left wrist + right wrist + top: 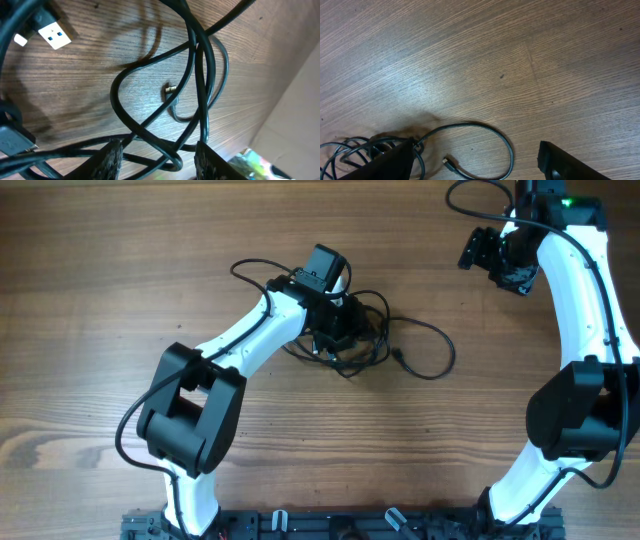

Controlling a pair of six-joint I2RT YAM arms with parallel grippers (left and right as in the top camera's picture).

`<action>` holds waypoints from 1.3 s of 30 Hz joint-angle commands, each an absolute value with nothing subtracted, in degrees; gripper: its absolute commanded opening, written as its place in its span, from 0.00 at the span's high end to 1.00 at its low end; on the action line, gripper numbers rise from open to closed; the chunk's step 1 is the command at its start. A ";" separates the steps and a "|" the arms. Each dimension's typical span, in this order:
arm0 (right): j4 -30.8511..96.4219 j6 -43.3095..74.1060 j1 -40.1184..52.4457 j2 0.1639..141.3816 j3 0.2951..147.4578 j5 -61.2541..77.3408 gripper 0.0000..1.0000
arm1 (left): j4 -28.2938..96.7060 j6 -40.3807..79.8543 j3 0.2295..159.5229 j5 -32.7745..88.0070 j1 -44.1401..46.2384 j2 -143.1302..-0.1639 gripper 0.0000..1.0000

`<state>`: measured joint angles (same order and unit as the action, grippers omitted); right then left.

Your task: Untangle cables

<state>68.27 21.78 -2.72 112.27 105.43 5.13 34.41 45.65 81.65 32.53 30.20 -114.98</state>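
Task barely begun, by my read. The thin black flexible cables (362,332) lie on the brown wood-grain table (120,260) as one bunched knot w/ several loops crossing each other. No strand lies apart from the rest yet.

Left pincer (157,149), two dark fingers on a white arm, is down right over the bunch w/ jaws well apart. Several strands cross btwn and just ahead of its fingers, but none looks clamped, so it has hold of nothing as far as the wrist view shows. Ahead of it a small metal-tipped plug end (170,91) lies on the wood inside a loop. Further ahead, off to one side, is a white-faced flat USB plug (55,35).

Right pincer (476,150), same build, hangs well apart from the knot, jaws wide, empty. Only one loose outer loop (470,124) reaches just ahead of it, and the bunch itself sits off beyond one finger.

Left to do: approx. everything. Find a free end, draw it back through the crossings, lay the cords apart. Loops look slack and plug ends are exposed, so the knot prob. isn't tight. Can't tell how many separate cords there are.
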 commanded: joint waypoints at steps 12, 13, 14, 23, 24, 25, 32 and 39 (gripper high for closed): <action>68.12 13.45 -2.61 111.15 106.00 15.70 0.23 | 27.55 55.33 81.78 36.45 27.20 -121.05 0.96; 68.07 9.65 -2.42 111.15 106.00 20.14 0.23 | 25.69 51.57 81.78 39.70 26.37 -120.73 0.96; 68.10 3.55 -1.96 111.15 106.00 26.96 0.24 | 23.70 47.35 81.78 44.03 25.04 -119.70 0.96; 57.49 -15.86 9.50 111.15 106.00 53.54 0.24 | 21.02 47.66 81.80 76.58 11.31 -103.74 0.96; 56.75 -16.73 10.55 111.15 106.00 53.65 0.25 | 21.04 49.63 81.78 78.04 10.63 -103.74 0.96; 55.79 -17.08 12.08 111.15 106.00 53.65 0.25 | 21.54 50.63 81.78 78.17 10.11 -103.77 0.96; 52.95 -18.26 16.32 111.15 106.00 53.36 0.42 | 21.67 51.51 81.78 77.32 9.89 -103.77 0.96; 52.25 6.31 14.44 110.45 106.17 43.62 0.91 | 36.97 41.56 81.78 41.89 10.02 -103.81 0.96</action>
